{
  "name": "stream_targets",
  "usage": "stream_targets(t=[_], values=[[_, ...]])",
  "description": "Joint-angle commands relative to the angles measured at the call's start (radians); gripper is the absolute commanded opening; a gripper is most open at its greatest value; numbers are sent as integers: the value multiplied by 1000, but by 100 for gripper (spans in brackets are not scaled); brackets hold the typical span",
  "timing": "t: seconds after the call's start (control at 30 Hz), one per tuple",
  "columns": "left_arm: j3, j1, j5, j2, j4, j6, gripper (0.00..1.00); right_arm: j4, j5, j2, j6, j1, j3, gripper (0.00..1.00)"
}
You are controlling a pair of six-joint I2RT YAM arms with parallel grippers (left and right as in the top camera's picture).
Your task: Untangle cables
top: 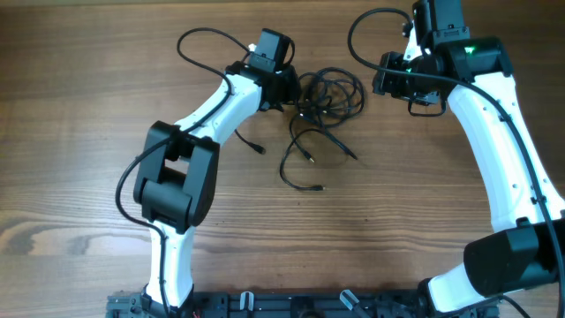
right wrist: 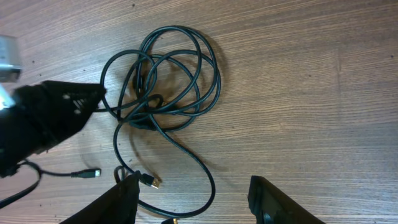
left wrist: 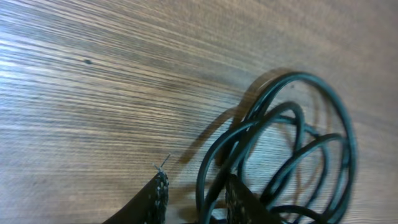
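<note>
Left wrist: cables [left wrist: 245, 127] half offscreen.

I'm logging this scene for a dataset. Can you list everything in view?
cables: several, exact count lost in the tangle, black, mid-table between the grippers
table: one, brown wood, under everything
left arm: one, white and black, left of the cables
right arm: one, white and black, right of the cables
left gripper: one, black, open, a strand between its fingers
right gripper: one, black, open, holding nothing
</note>
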Motion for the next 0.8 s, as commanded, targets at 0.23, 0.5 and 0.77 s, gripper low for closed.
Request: stream_targets(t=[0.23, 0.5, 0.77], values=[[5, -45, -16, 56, 23, 130, 14, 1, -27, -5, -10, 2, -1, 59], [7, 81, 412, -200, -48, 130, 4, 102, -452, -8, -172, 2, -1, 59], [6, 275, 1139, -355, -161, 160, 4, 132, -518, -10, -166, 125, 14, 59]])
